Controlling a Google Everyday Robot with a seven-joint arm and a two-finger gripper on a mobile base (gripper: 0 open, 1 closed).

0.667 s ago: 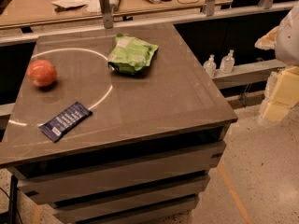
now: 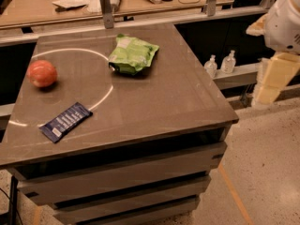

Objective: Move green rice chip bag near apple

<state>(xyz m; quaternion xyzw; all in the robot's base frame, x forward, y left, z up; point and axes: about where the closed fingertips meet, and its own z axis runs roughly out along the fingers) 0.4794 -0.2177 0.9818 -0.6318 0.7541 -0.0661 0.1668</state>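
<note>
You had the gripper [image 2: 273, 81] hanging off to the right of the table [image 2: 168, 102], beyond its right edge, touching nothing; it was wide open. The green rice chip bag [image 2: 132, 55] lay flat at the far middle, skewed to the table edges, whitish patch pointing far, dark edge near-left; its long axis was unclear. The apple [image 2: 42, 73] sat well apart at the left.
</note>
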